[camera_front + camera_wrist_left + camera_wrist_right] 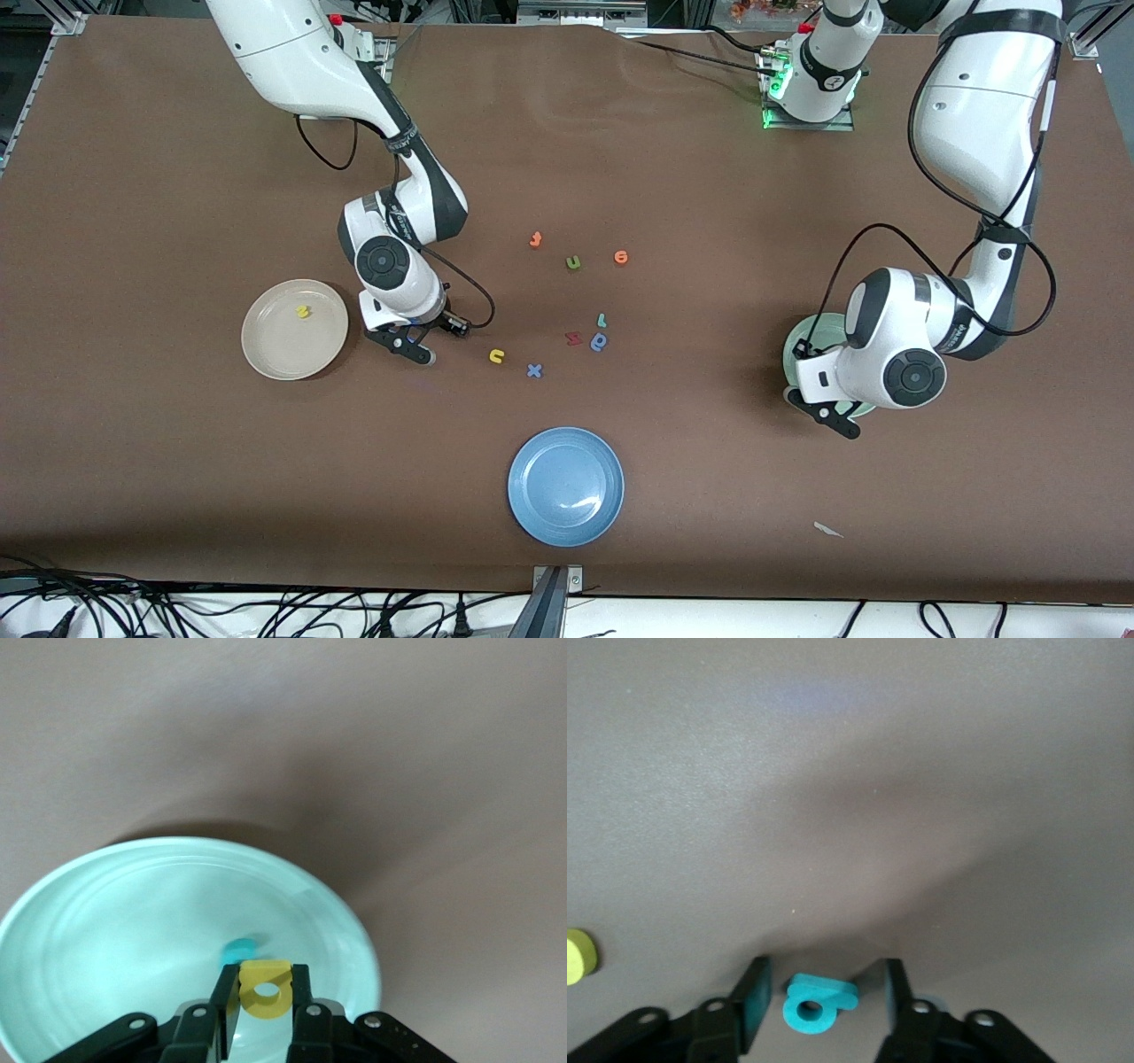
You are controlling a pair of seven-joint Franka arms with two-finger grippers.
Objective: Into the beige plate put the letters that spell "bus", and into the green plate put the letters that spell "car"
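My left gripper [837,416] [266,971] hangs over the green plate [811,341] [133,921], shut on the yellow "a" [266,1010]. A teal letter [239,948] lies in that plate below it. Down at the table beside the beige plate [275,350], my right gripper [415,346] [824,979] stands open. The teal "b" [812,1008] lies flat between its fingers with a gap on each side. A yellow "s" [304,311] rests in the beige plate. The yellow "u" [497,356] [578,957] lies close by on the table. The thin teal "r" [601,319] is at mid-table.
Loose letters lie at mid-table: a green "u" [573,262], two orange ones [535,238] [621,257], a red one [573,338], a blue rounded one [600,341] and a blue "x" [534,370]. A blue plate [565,486] sits nearer the front camera.
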